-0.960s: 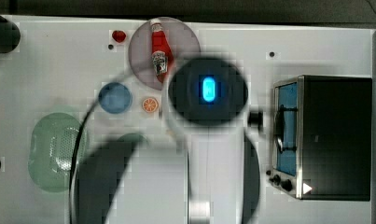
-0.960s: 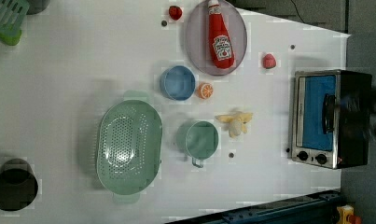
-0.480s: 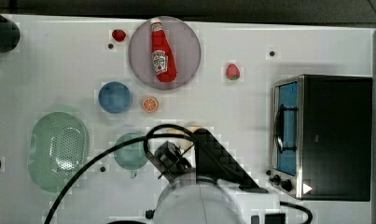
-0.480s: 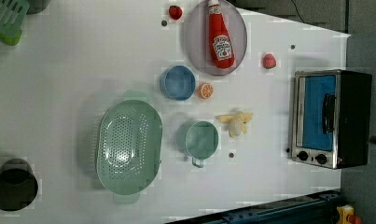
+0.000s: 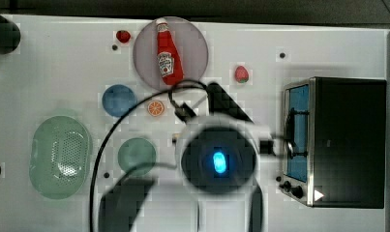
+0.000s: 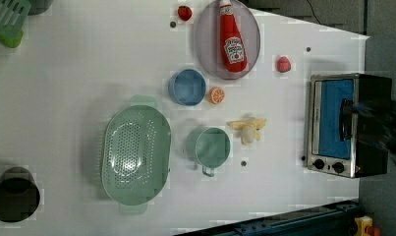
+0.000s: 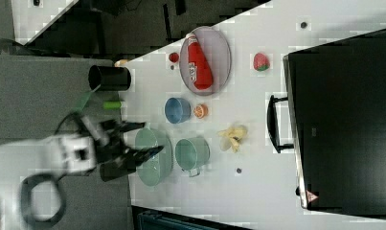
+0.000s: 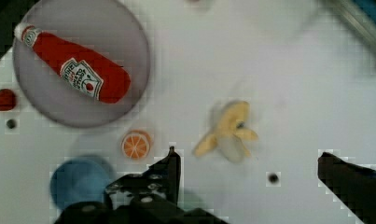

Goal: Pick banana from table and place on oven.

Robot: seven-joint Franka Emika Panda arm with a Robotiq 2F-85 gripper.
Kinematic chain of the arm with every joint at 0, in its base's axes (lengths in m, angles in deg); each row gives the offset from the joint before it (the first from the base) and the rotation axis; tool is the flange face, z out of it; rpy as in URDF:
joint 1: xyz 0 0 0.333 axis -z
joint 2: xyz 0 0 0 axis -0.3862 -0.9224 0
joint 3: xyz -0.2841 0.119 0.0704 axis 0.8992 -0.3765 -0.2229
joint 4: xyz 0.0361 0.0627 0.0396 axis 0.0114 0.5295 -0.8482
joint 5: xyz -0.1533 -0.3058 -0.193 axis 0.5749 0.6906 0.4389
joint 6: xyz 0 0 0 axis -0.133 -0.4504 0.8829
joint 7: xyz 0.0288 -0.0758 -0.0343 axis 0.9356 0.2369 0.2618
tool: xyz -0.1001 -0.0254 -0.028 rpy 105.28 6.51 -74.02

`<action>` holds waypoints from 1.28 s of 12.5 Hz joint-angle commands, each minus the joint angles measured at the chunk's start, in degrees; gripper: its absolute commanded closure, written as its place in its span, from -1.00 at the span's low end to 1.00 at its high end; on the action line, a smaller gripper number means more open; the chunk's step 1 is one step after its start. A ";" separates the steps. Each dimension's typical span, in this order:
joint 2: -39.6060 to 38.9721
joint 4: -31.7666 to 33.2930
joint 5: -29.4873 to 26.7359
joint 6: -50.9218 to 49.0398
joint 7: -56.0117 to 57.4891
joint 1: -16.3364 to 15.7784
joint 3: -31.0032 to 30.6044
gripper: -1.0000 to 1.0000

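In the wrist view the gripper [image 8: 248, 161] points down with jaws spread wide above the worktop [image 8: 288, 70]. Just beyond lies the banana [image 8: 228, 130], untouched, then the orange slice [image 8: 136, 145] and ketchup bottle [image 8: 73, 70].

Matt white table [image 6: 87, 64], oven [image 6: 350, 125] w/ shiny metal frame, glass door, matt plastic banana [image 6: 248, 129]
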 commanded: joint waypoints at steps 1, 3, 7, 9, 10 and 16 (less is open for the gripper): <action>-6.21 6.11 -0.37 7.32 1.30 0.13 0.11 -1.00; -11.03 9.44 -0.37 16.00 1.30 0.11 0.10 -1.00; -18.96 14.38 -0.37 29.07 1.25 -0.31 -0.09 -1.00; -22.78 14.79 -0.37 31.92 1.21 -0.70 -0.25 -1.00; -24.59 14.77 -0.37 32.76 1.21 -0.81 -0.50 -1.00; -32.67 14.52 -0.37 42.00 1.03 -1.38 -1.20 -1.00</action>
